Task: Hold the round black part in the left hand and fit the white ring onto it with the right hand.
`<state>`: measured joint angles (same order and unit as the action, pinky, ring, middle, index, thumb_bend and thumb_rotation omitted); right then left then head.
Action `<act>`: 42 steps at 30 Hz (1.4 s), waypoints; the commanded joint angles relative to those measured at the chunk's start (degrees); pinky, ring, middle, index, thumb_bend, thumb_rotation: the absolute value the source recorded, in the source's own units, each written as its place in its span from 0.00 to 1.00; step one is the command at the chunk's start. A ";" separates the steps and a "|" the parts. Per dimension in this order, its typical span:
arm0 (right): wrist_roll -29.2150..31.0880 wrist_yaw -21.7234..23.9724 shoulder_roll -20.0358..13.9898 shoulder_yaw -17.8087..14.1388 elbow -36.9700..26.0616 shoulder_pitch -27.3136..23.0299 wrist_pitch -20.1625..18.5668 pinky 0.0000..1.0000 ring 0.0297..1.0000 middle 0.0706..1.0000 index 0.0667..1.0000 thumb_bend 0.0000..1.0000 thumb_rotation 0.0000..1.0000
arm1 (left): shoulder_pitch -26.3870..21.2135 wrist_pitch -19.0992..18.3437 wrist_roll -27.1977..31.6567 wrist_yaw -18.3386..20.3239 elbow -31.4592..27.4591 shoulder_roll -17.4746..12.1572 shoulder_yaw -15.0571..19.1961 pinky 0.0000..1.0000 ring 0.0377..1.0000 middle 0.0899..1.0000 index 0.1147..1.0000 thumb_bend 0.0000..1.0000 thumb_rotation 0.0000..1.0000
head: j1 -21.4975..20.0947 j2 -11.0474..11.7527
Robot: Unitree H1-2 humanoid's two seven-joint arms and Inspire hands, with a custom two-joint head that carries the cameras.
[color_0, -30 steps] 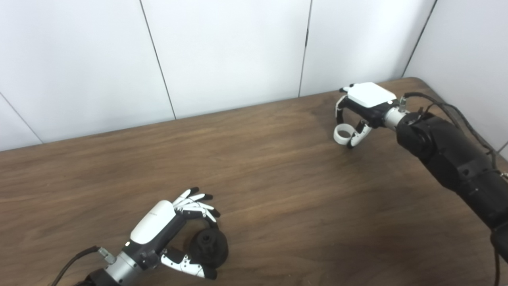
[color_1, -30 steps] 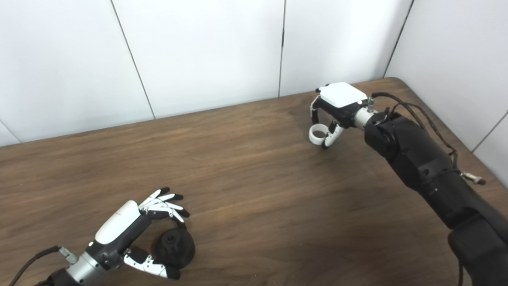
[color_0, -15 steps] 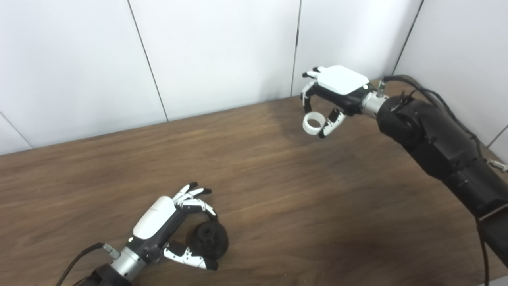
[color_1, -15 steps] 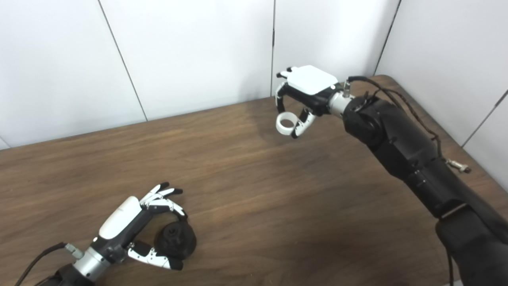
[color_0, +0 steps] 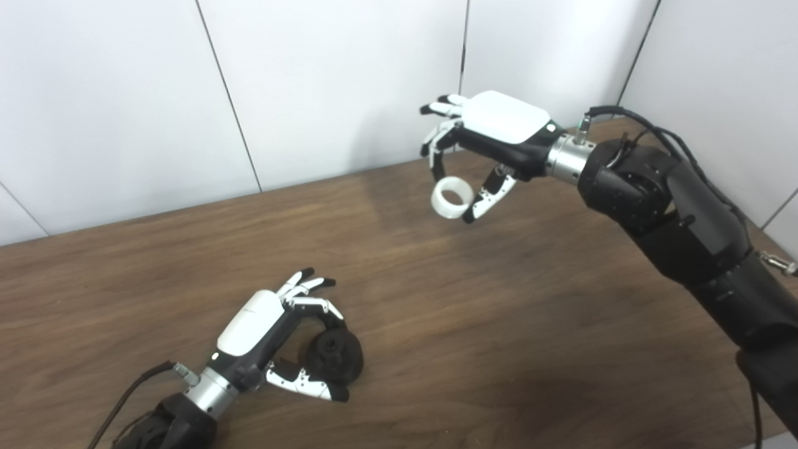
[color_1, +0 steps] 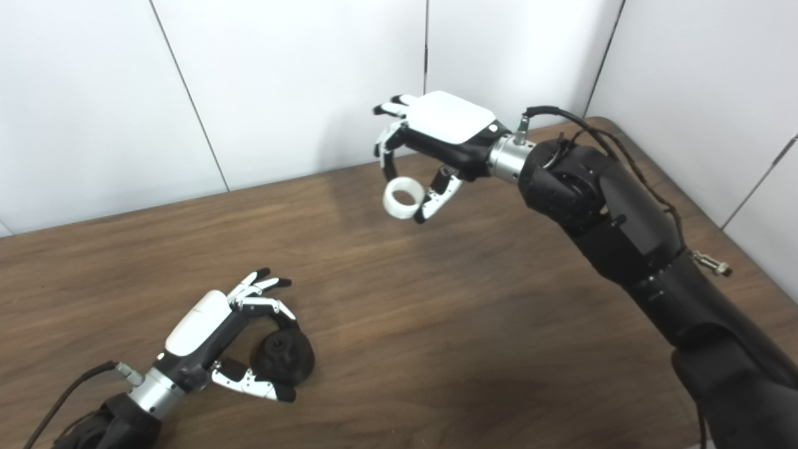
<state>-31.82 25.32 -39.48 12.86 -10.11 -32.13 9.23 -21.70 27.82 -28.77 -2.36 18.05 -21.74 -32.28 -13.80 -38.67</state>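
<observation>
The round black part rests on the wooden table at the lower left. My left hand wraps around it, a finger over the top and the thumb under its near side. The white ring hangs in the air above the table's far middle, pinched between a finger and the thumb of my right hand. Seen from the right eye, the ring and the black part are far apart.
White wall panels stand behind the table's far edge and along its right side. My black right forearm crosses the table's right part. A cable trails from the left wrist.
My right hand has lifted the white ring off the table and carried it leftward, toward the middle. The left hand has closed tighter on the black part. The camera shifted a little.
</observation>
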 commanded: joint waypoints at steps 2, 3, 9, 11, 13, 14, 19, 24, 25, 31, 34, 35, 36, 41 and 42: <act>2.82 1.22 1.16 -0.87 -5.01 -2.67 0.15 1.00 0.95 0.71 0.44 0.52 0.13 | 0.13 -0.92 -2.76 0.52 3.10 -0.06 -0.46 1.00 0.89 0.70 0.42 0.52 0.06 | 1.35 -0.80; 3.22 1.66 1.52 -0.86 -5.77 -2.64 0.10 1.00 0.94 0.70 0.44 0.52 0.13 | 0.13 -0.92 -3.15 0.34 3.19 0.07 -0.48 1.00 0.89 0.70 0.42 0.52 0.06 | 1.48 -0.88; 6.43 4.92 4.79 -0.23 -10.34 -2.80 0.09 1.00 0.95 0.69 0.44 0.52 0.13 | 0.40 -1.46 -5.44 1.45 3.31 1.89 0.51 1.00 0.89 0.70 0.42 0.52 0.06 | 4.54 -2.81; 7.72 5.74 6.04 0.11 -11.44 -3.05 0.18 1.00 0.95 0.69 0.44 0.52 0.13 | 0.48 -1.88 -6.01 1.77 3.14 2.53 0.95 1.00 0.89 0.69 0.42 0.52 0.06 | 5.64 -3.49; 8.55 6.40 6.90 0.25 -12.49 -3.27 0.07 1.00 0.95 0.69 0.44 0.52 0.13 | 0.60 -2.35 -6.64 2.11 2.73 3.12 1.29 1.00 0.89 0.69 0.42 0.52 0.06 | 6.73 -3.95; 8.95 6.74 7.24 0.31 -13.07 -3.37 -0.03 1.00 0.94 0.68 0.44 0.52 0.14 | 0.68 -2.55 -6.92 2.24 2.51 3.43 1.42 1.00 0.89 0.69 0.42 0.52 0.06 | 7.37 -4.30; 11.09 8.59 8.66 0.68 -15.51 -3.71 -1.40 1.00 0.93 0.68 0.44 0.52 0.14 | 1.20 -2.86 -8.50 2.31 2.21 4.76 1.80 1.00 0.90 0.69 0.42 0.52 0.06 | 9.33 -4.73; 11.77 9.68 9.71 1.34 -16.58 -3.73 -1.48 1.00 0.94 0.68 0.44 0.52 0.13 | 1.69 -3.61 -9.36 2.64 1.43 5.94 2.10 1.00 0.90 0.69 0.42 0.52 0.06 | 11.40 -4.91; 12.02 9.74 9.93 1.50 -16.54 -3.66 -1.09 1.00 0.94 0.69 0.44 0.52 0.14 | 1.77 -3.87 -9.41 2.82 1.18 6.15 2.17 1.00 0.90 0.70 0.42 0.52 0.06 | 11.81 -4.91; 12.98 10.02 11.20 2.49 -15.92 -2.89 0.77 0.99 0.94 0.69 0.44 0.52 0.14 | 2.04 -5.60 -9.16 4.33 -0.87 6.81 2.02 1.00 0.92 0.71 0.42 0.52 0.06 | 13.31 -5.22; 12.65 10.18 11.68 3.14 -15.78 -2.54 0.75 0.98 0.94 0.69 0.44 0.52 0.14 | 2.20 -5.96 -8.97 4.41 -1.76 7.04 1.90 1.00 0.92 0.71 0.42 0.52 0.06 | 13.83 -5.36; 12.72 10.16 11.82 3.30 -15.69 -2.38 0.79 0.98 0.94 0.69 0.44 0.52 0.14 | 2.23 -6.01 -9.03 4.36 -1.94 7.09 1.85 1.00 0.91 0.71 0.42 0.52 0.06 | 13.93 -5.40; 12.78 10.11 11.93 3.43 -15.56 -2.21 0.89 0.98 0.94 0.69 0.44 0.52 0.14 | 2.26 -6.13 -9.05 4.42 -2.13 7.11 1.81 1.00 0.91 0.71 0.42 0.52 0.06 | 13.93 -5.40; 12.55 10.48 12.05 3.71 -15.60 -1.46 0.87 0.99 0.94 0.70 0.44 0.52 0.14 | 2.45 -6.41 -8.80 5.16 -3.18 6.88 1.66 1.00 0.91 0.71 0.42 0.52 0.06 | 13.84 -5.73; 12.45 10.60 11.98 3.73 -15.64 -1.34 0.77 0.99 0.94 0.70 0.44 0.52 0.14 | 2.49 -6.36 -8.82 5.22 -3.26 6.83 1.65 1.00 0.91 0.71 0.41 0.52 0.06 | 13.82 -5.80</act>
<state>-19.65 36.56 -27.07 17.35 -25.00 -31.72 9.08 -20.21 21.39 -36.12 -0.38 14.70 -15.03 -28.83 0.00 -44.38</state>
